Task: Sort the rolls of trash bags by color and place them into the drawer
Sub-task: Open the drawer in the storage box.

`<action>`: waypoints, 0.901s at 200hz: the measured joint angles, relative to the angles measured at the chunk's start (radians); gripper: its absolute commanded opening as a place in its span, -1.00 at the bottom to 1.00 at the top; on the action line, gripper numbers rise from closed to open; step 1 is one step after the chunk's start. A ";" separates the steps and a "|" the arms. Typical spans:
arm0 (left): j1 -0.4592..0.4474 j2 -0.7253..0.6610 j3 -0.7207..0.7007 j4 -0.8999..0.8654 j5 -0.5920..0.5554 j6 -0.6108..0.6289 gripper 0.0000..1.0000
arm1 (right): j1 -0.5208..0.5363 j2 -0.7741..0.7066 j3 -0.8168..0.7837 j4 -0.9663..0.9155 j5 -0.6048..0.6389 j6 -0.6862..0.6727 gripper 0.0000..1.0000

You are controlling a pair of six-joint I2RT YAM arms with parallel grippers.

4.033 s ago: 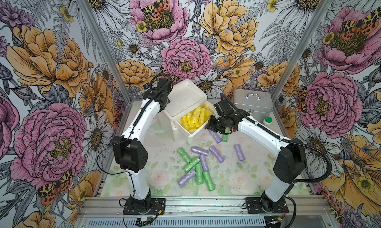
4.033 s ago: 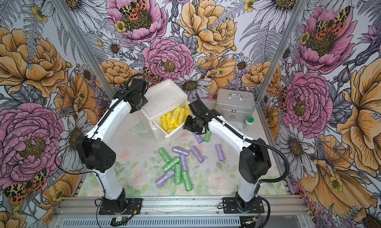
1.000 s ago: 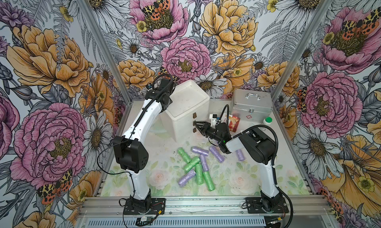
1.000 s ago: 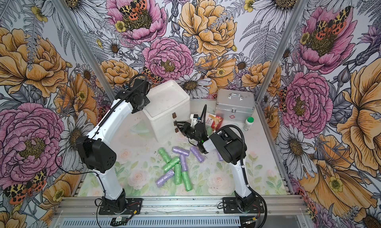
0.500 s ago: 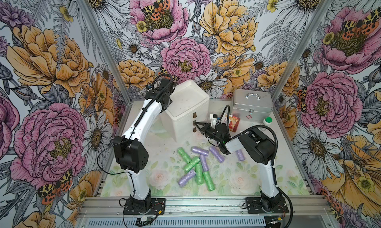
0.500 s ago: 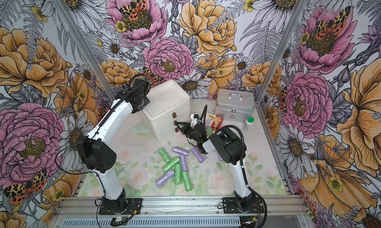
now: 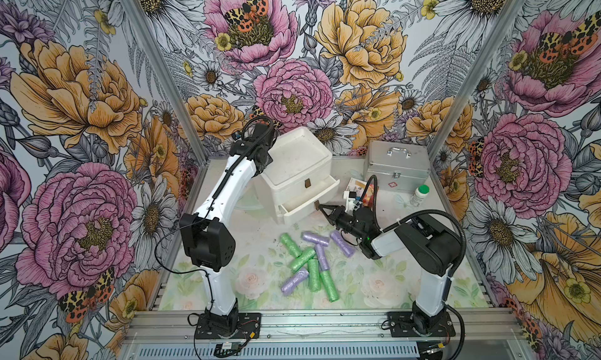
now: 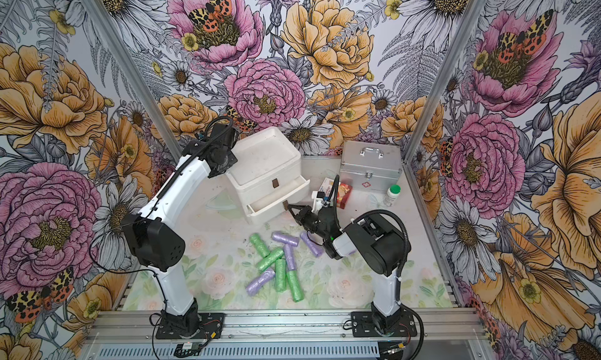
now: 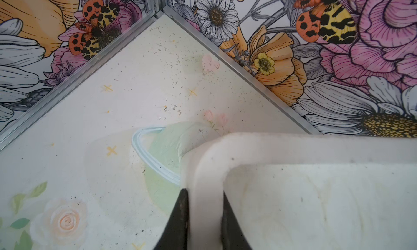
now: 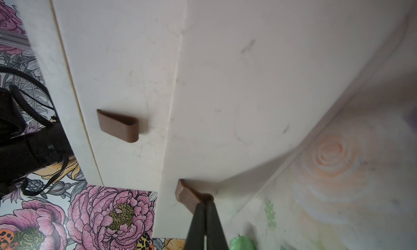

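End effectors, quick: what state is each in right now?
Left end effector: closed on the cabinet rim.
Right end effector: closed on the drawer handle.

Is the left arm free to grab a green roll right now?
Probably not yet: the left hand is clamped on the white drawer unit's rim, away from the green rolls; otherwise nothing stands between.

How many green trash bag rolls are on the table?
4 in view: rear roll, slanted roll, middle roll, front roll, all clustered mid-table. Others may hide beneath the right arm.
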 measured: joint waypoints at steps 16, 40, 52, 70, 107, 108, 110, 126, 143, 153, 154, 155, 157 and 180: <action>0.002 0.001 0.003 -0.002 0.006 0.000 -1.00 | 0.003 -0.041 -0.055 0.002 0.005 -0.001 -1.00; 0.003 0.001 0.005 -0.003 0.014 0.001 -1.00 | 0.013 -0.098 -0.130 0.007 0.023 -0.001 -1.00; 0.004 0.003 0.007 -0.003 0.016 0.005 -1.00 | 0.016 -0.128 -0.159 0.010 0.032 -0.007 -1.00; 0.004 0.004 0.009 -0.005 0.018 0.007 -1.00 | 0.025 -0.163 -0.197 -0.001 0.045 -0.017 -1.00; 0.004 0.008 0.015 -0.008 0.021 0.008 -1.00 | 0.046 -0.224 -0.220 -0.051 0.076 -0.035 -1.00; 0.004 0.008 0.015 -0.008 0.021 0.008 -1.00 | 0.047 -0.225 -0.221 -0.052 0.076 -0.035 -1.00; 0.004 0.008 0.015 -0.008 0.021 0.008 -1.00 | 0.048 -0.229 -0.222 -0.058 0.077 -0.037 -1.00; 0.005 0.008 0.015 -0.008 0.021 0.008 -1.00 | 0.061 -0.246 -0.222 -0.090 0.090 -0.046 -0.98; 0.005 0.008 0.016 -0.009 0.022 0.008 -1.00 | 0.070 -0.267 -0.222 -0.124 0.102 -0.048 -0.65; 0.006 0.008 0.015 -0.009 0.022 0.008 -1.00 | 0.072 -0.288 -0.225 -0.160 0.106 -0.064 -0.51; 0.006 0.008 0.016 -0.009 0.022 0.008 -1.00 | 0.072 -0.290 -0.225 -0.162 0.106 -0.065 -0.50; 0.006 0.008 0.016 -0.009 0.023 0.008 -1.00 | 0.072 -0.293 -0.226 -0.168 0.106 -0.063 -0.49; 0.006 0.008 0.016 -0.009 0.023 0.008 -1.00 | 0.072 -0.298 -0.227 -0.175 0.107 -0.061 -0.47; 0.010 0.007 0.015 -0.009 0.030 0.008 -1.00 | 0.074 -0.395 -0.233 -0.332 0.117 -0.103 -0.29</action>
